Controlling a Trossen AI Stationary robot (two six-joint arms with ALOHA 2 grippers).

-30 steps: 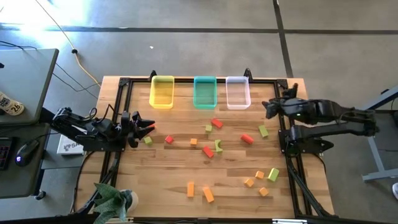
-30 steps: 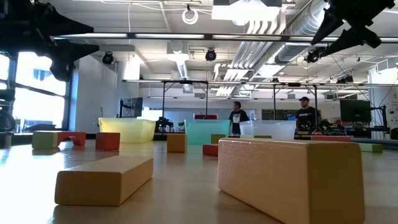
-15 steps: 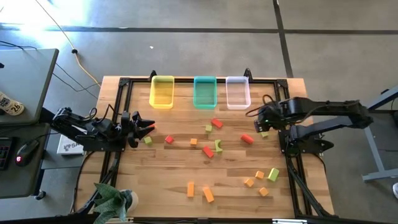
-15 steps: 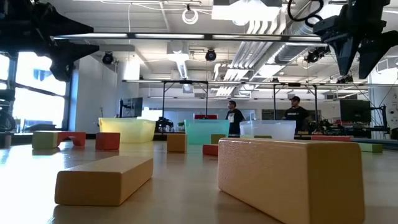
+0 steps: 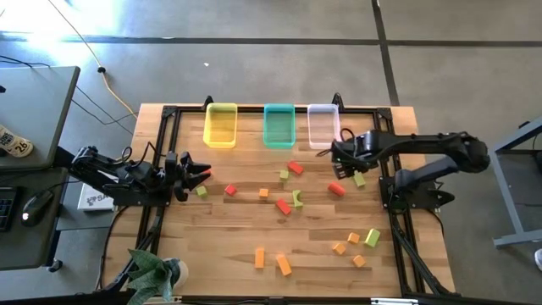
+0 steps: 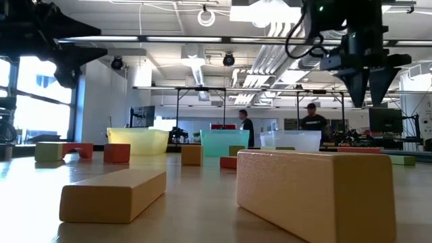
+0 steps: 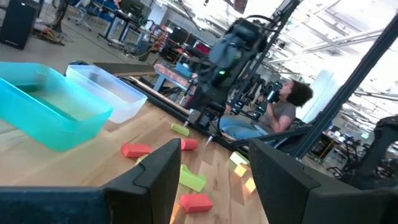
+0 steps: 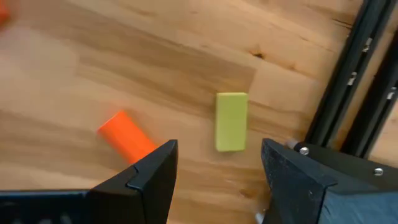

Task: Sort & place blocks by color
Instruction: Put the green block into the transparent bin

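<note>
Approach underway: right end effector (image 5: 343,158), fingers wide and empty, hovers above green block (image 8: 231,121) and red block (image 8: 128,136); next, descend and pinch one while left end effector (image 5: 201,174) waits wide at the tabletop's (image 5: 237,237) left edge.

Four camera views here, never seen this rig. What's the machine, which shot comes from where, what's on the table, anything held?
Two dark robot arms at a wooden table. One camera looks straight down, one sits at tabletop height, and one rides on each wrist. The left gripper waits at the table's left edge, open and empty. The right gripper is open, empty, reaching over a red block and a green block. Red, orange and green blocks lie scattered. At the far edge stand a yellow bin, a teal bin and a clear bin.
</note>
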